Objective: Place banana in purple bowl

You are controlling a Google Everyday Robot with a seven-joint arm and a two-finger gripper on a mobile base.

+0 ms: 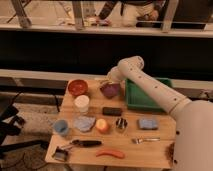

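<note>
The purple bowl (111,90) stands on the wooden table (135,135), at the back between the red-orange bowl and the green tray. My gripper (106,81) is at the end of the white arm (150,90), which reaches in from the right. It hangs just over the bowl's far left rim. A small pale yellow shape at the gripper's tip (102,80) looks like the banana, mostly hidden by the gripper. I cannot tell whether it is held.
A red-orange bowl (77,87) and a white cup (81,104) are left of the purple bowl, with a green tray (145,97) on its right. In front lie a black block (111,111), blue cup (61,127), grey cloth (84,123), round orange fruit (102,125), blue sponge (147,123), fork (146,140) and red-orange vegetable (111,153).
</note>
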